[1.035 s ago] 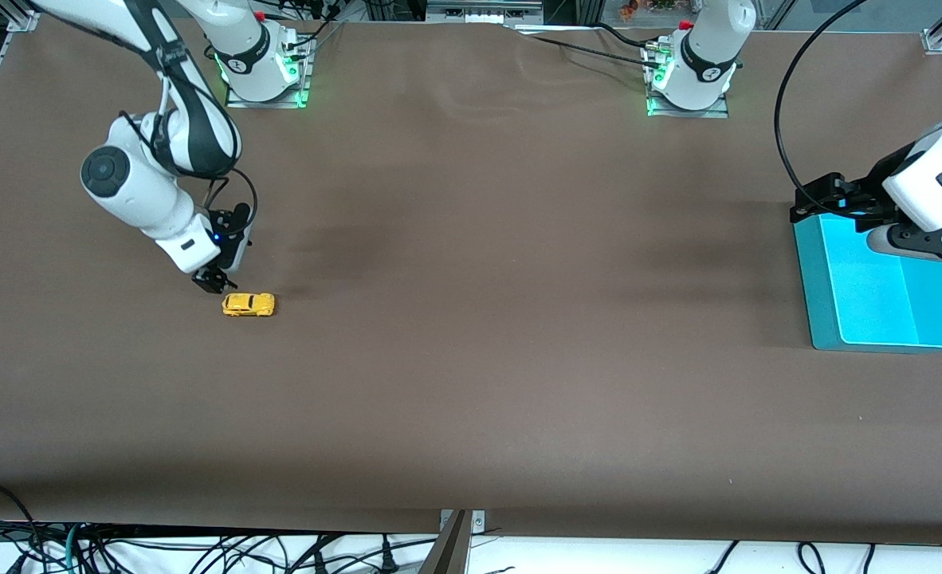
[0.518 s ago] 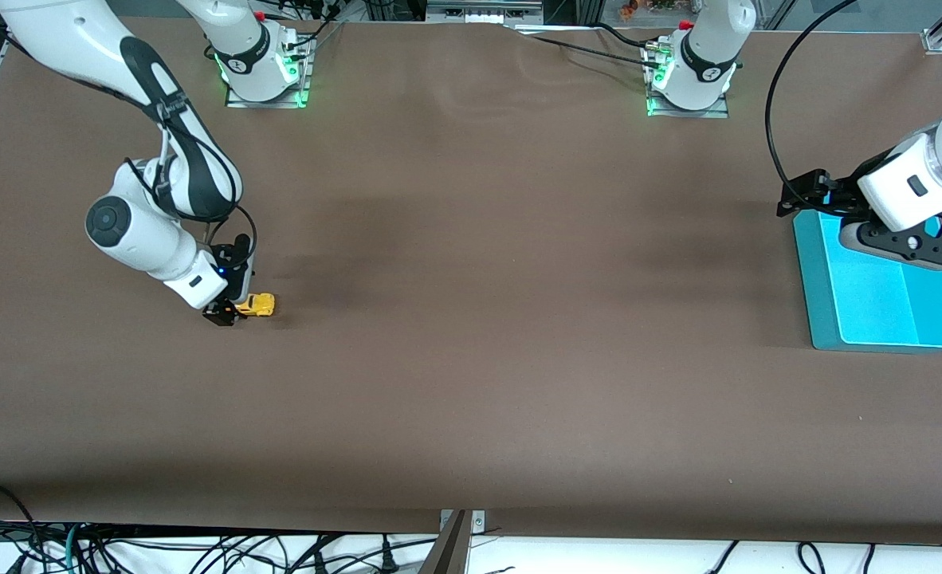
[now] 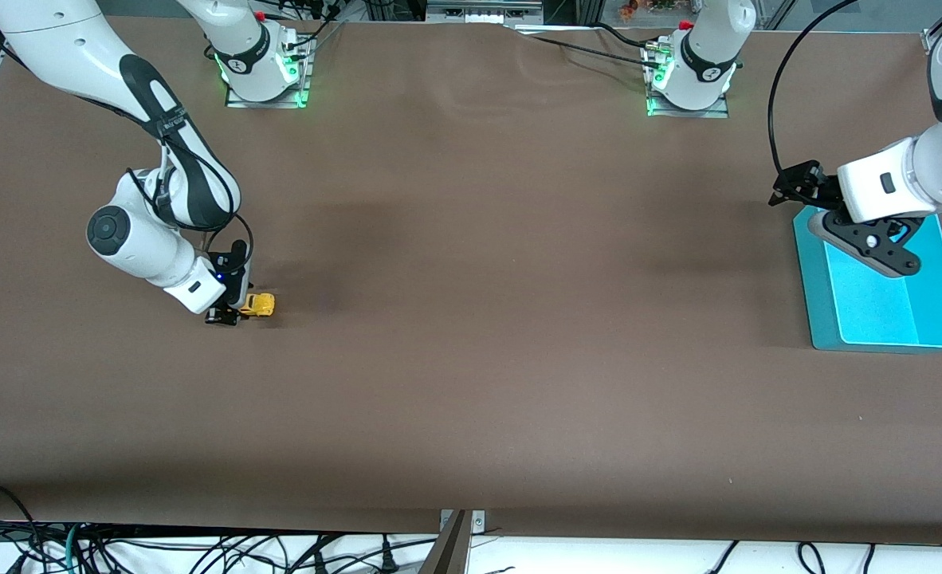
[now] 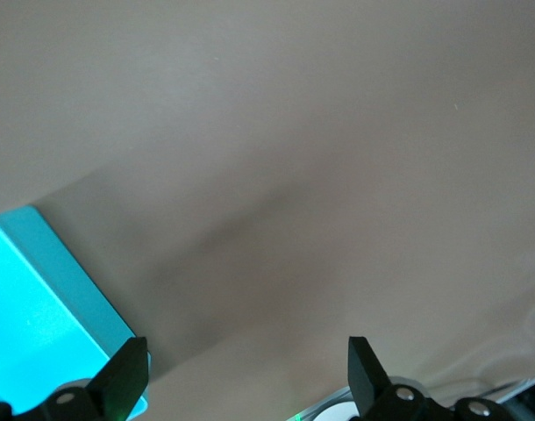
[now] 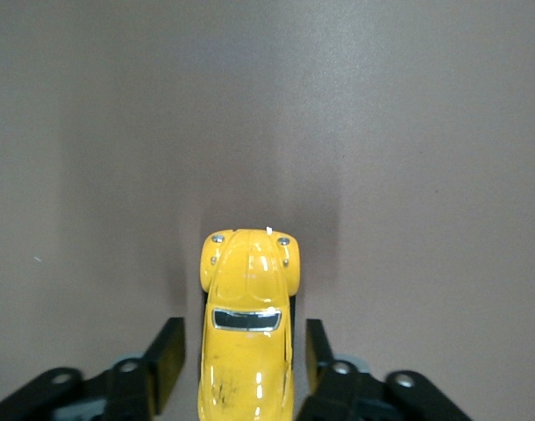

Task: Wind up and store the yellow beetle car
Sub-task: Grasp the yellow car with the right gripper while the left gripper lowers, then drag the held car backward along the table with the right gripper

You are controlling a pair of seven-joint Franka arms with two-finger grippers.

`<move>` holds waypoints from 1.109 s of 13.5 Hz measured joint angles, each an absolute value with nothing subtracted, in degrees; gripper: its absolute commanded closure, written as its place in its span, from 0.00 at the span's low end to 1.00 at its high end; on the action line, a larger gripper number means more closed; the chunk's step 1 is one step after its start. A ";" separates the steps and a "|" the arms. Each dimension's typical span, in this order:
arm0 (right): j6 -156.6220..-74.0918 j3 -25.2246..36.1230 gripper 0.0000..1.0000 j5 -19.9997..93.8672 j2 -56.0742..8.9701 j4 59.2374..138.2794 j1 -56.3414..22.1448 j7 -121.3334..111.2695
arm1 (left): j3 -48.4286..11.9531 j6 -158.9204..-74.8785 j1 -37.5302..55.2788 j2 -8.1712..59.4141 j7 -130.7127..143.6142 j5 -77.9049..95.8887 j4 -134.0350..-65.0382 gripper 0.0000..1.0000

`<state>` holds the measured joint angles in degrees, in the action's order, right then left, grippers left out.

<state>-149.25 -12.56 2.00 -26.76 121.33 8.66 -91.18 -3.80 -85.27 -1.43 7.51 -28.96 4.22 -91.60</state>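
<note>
toward the right arm's end of the brown table, yellow beetle car sits between right gripper fingers, narrow gaps each side. left gripper spread wide over teal tray.

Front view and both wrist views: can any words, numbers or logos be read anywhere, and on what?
No readable text anywhere.
Small dark marks on the black bands of the white arm bases: too small to read.
Glossy yellow toy beetle car: no lettering shows.
Shallow turquoise plastic tray: none.

Yellow beetle car rear cut off
</note>
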 measured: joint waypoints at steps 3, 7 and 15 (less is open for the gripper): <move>-149.24 -12.59 0.91 1.97 -26.68 121.29 8.66 -92.36 | -3.75 -85.27 -1.59 7.54 -33.47 4.22 -92.90 0.00; -149.23 -12.64 0.91 1.97 -26.68 121.29 8.66 -96.99 | -3.70 -85.28 -1.78 7.63 -38.10 4.22 -94.07 0.00; -149.62 -12.03 0.90 2.10 -26.78 121.29 10.57 -97.79 | -3.70 -87.22 -2.50 8.89 -50.80 1.77 -94.99 0.00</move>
